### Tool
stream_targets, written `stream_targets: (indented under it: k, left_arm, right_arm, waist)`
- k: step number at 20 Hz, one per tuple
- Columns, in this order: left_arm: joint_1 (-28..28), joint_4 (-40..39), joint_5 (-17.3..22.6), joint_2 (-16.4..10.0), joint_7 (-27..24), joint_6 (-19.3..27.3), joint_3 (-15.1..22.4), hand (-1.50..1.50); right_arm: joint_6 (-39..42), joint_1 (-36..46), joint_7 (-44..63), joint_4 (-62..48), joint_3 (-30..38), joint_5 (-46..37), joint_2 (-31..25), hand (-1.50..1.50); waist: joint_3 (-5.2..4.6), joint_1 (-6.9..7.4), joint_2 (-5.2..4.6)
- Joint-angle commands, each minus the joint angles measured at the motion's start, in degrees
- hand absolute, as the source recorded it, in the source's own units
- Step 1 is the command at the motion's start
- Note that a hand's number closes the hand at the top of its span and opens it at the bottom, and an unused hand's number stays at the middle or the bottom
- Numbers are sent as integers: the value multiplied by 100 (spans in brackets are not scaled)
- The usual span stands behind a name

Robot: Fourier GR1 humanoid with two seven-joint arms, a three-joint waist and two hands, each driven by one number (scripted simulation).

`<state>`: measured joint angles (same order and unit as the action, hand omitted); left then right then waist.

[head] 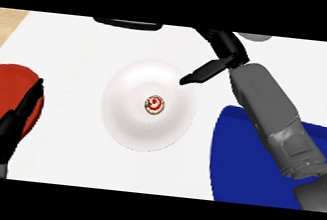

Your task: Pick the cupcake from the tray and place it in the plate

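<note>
Counter (70, 37): right robot hand (229, 48) open above plate (131, 126).

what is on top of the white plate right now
A small cupcake sits near the middle of the plate. The right hand hangs over the plate's upper right edge, and its fingers cover a bit of rim there.

One cam only: head view, up at the robot's head on near side, aimed steeply down at white surface (69, 47), facing far edge. Close range: plate (132, 124) sits mid-frame, blue tray (244, 186) cut off at lower right.
</note>
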<state>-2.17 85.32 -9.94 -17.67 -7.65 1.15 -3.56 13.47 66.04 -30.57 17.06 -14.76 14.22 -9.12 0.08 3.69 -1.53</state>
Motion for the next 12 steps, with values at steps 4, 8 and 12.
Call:
stream_targets:
  k: [4,8,12]
  left_arm:
    - [185,-4,-97,1,68,-15,67,0]
    - [269,-15,-11,39,27,-90,66,0]
    - [237,-48,-82,24,-117,-41,51,0]
  right_arm:
    - [773,151,-893,-591,214,-65,-770,-150]
    - [965,183,-1138,-836,163,-213,-993,-150]
    - [1198,173,-1261,-1006,190,-244,-1197,-150]
  waist:
    - [8,163,-99]
    - [9,222,-123]
    - [8,258,-145]
